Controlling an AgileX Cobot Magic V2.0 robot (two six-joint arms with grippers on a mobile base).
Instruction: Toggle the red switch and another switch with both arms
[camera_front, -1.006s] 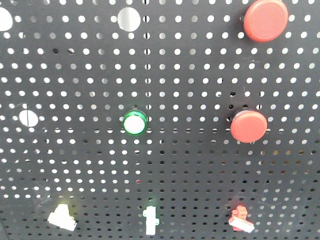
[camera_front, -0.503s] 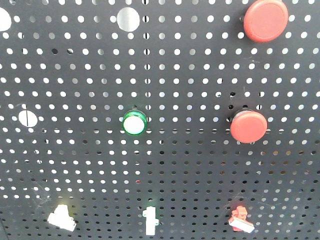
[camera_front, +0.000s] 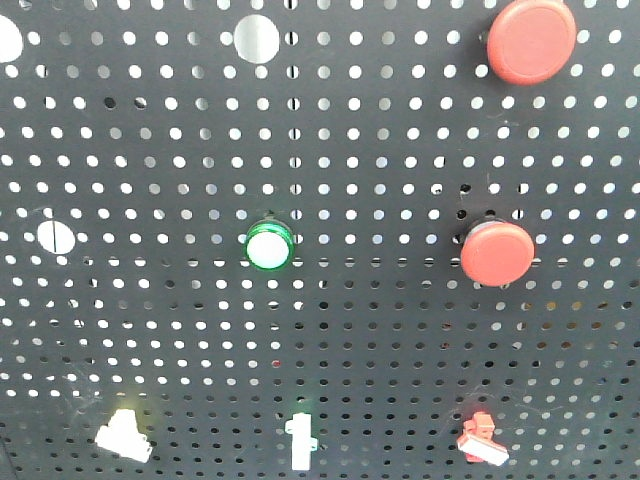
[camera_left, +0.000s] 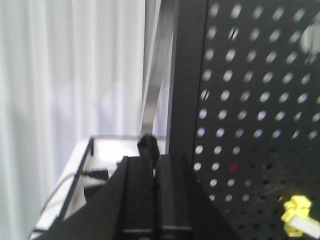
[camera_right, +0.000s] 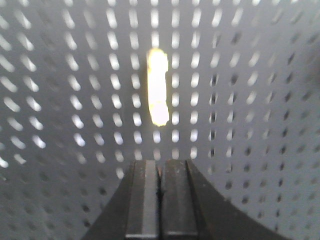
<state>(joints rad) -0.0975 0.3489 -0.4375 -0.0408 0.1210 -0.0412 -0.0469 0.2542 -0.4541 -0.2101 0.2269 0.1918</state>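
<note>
In the front view the red switch (camera_front: 482, 440), a small red lever with a white bar, sits at the pegboard's bottom right. The other switch (camera_front: 123, 433), small and pale yellow, sits at the bottom left. Neither arm shows in that view. My left gripper (camera_left: 155, 160) is shut and empty by the board's left edge. A yellow toggle (camera_left: 298, 216) lies low to its right, and I cannot tell if it is that same switch. My right gripper (camera_right: 160, 162) is shut and empty, facing the board below a blurred, bright upright bar (camera_right: 158, 87).
The black pegboard (camera_front: 380, 330) carries two big round red push buttons (camera_front: 531, 40) (camera_front: 497, 252), a green-ringed white button (camera_front: 269, 246) and a straight white toggle (camera_front: 300, 438). White curtains (camera_left: 70, 80) and a black frame rail (camera_left: 80, 170) lie left of the board.
</note>
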